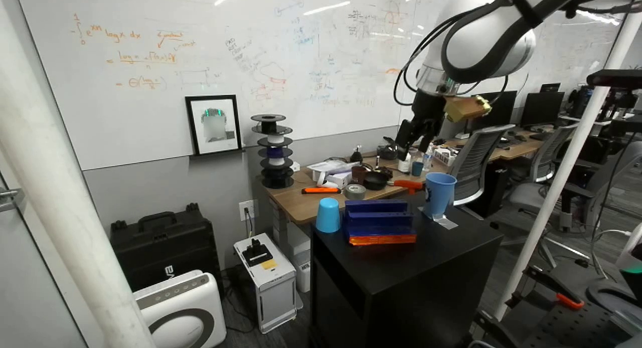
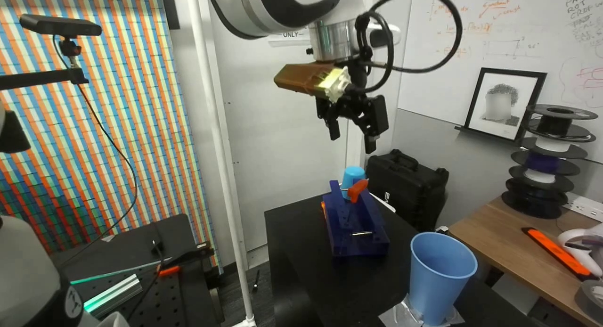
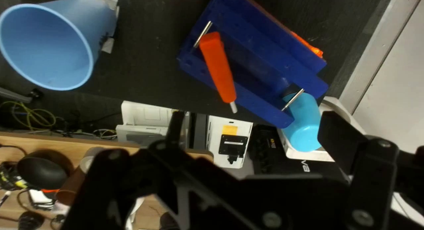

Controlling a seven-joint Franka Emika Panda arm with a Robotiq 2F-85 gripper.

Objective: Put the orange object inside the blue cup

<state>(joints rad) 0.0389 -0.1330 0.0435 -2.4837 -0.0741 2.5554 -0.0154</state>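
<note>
Gripper [image 3: 252, 122], jaws wide, above the tray [image 3: 261, 51].
The orange object [image 3: 218, 68] is tilted over the tray, contact unclear, apart from the jaws and the upright blue cup [image 2: 440, 282]; the cyan cup [image 1: 328, 215] stands upside down beside the tray.

I'm teleoperating in a lab-office: whiteboard [image 1: 321, 57] with handwritten equations [image 1: 145, 58], stacked spools [image 1: 276, 153] before it, monitors [image 1: 541, 109] and office chairs [image 1: 479, 160] further along it.
</note>
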